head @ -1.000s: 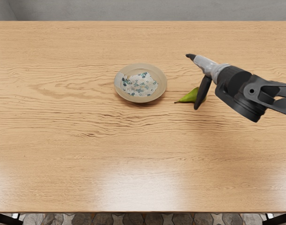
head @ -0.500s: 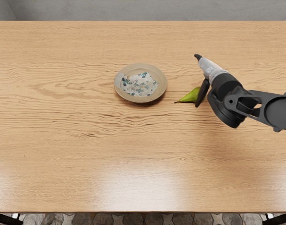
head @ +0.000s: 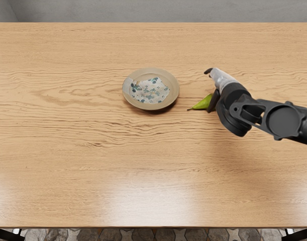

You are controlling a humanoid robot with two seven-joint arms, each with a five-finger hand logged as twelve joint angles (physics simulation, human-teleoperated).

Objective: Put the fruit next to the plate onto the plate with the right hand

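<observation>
The green pear [head: 201, 104] lies on the tabletop [head: 93, 165], just right of the speckled plate [head: 176, 88]. The right hand [head: 219, 92] sits at its wide end, and I cannot tell whether it has closed on it.

Homelike wooden dining table [head: 68, 165], plate [head: 126, 89]
</observation>
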